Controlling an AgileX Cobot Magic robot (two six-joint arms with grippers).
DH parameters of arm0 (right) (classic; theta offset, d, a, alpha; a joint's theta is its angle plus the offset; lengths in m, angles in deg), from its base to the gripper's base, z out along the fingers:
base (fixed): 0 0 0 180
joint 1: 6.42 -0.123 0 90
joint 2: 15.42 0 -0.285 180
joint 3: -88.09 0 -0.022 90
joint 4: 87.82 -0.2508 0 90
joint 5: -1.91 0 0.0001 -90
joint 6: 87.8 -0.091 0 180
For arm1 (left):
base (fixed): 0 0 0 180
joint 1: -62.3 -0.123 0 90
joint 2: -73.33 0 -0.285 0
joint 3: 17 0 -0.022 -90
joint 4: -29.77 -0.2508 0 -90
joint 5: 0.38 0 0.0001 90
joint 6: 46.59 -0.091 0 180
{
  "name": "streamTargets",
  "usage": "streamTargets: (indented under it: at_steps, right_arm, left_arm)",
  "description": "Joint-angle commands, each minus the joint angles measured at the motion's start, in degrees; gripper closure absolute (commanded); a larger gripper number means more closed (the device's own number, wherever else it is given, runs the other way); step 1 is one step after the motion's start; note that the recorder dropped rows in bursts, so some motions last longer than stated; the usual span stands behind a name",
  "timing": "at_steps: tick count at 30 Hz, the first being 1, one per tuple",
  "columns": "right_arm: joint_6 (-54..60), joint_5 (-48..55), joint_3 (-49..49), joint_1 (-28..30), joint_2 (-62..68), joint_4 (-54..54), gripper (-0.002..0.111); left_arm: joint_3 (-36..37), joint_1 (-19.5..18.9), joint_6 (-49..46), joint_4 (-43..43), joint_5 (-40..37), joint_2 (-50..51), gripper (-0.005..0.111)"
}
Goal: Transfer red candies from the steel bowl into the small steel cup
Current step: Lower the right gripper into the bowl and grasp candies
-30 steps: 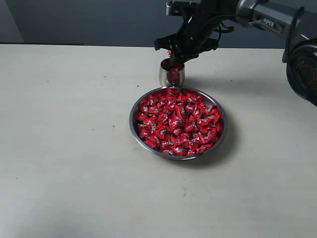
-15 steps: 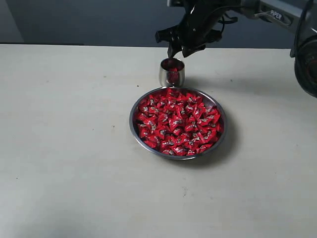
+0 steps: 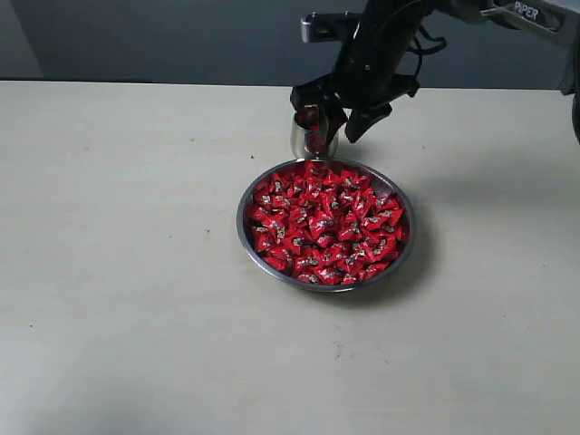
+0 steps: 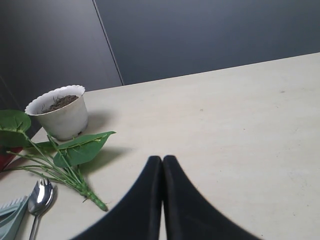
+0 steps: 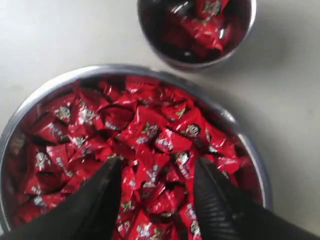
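The steel bowl [image 3: 247, 237] sits mid-table, heaped with red candies [image 3: 324, 223]. Just behind its far rim stands the small steel cup [image 3: 311, 141], with red candies [image 5: 206, 22] inside it. My right gripper [image 3: 336, 119] hangs open over the gap between the cup and the bowl's far edge, partly covering the cup. In the right wrist view the right gripper [image 5: 157, 165] is spread above the bowl's candies [image 5: 150, 132], with nothing held; the bowl's rim [image 5: 30, 106] and the cup [image 5: 176, 62] both show. My left gripper [image 4: 162, 159] is shut and empty, far from the bowl.
Near the left gripper stand a white plant pot [image 4: 61, 115] with soil, green leaves [image 4: 80, 147] lying on the table, and a metal spoon [image 4: 40, 194]. The pale table [image 3: 118, 272] extends around the bowl.
The right gripper rose from the cup's mouth, then shifted towards the bowl, with its fingers spread. Bowl and cup stayed in place.
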Motion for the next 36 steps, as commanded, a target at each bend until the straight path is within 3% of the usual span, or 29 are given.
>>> streamTargets:
  at_steps: [1,6,27,30,34,36]
  right_arm:
    - [0.5,-2.03,-9.2,-0.7,-3.57,-2.15,0.064]
    - [1.12,-6.37,-15.74,-0.7,-3.76,-4.24,0.064]
    - [1.12,-11.03,-15.99,-0.7,0.12,-4.11,0.065]
    - [1.12,-11.96,-15.99,-0.7,0.41,-3.92,0.075]
    - [1.12,-11.47,-15.85,-0.7,0.16,-3.92,0.109]
    - [1.12,-10.36,-15.85,-0.7,-1.29,-3.92,0.108]
  left_arm:
    - [0.08,0.16,0.21,-0.27,0.63,-0.22,0.106]
    - [0.08,0.16,0.21,-0.27,0.63,-0.22,0.106]
    - [0.08,0.16,0.21,-0.27,0.63,-0.22,0.106]
    - [0.08,0.16,0.21,-0.27,0.63,-0.22,0.106]
    - [0.08,0.16,0.21,-0.27,0.63,-0.22,0.106]
    - [0.08,0.16,0.21,-0.27,0.63,-0.22,0.106]
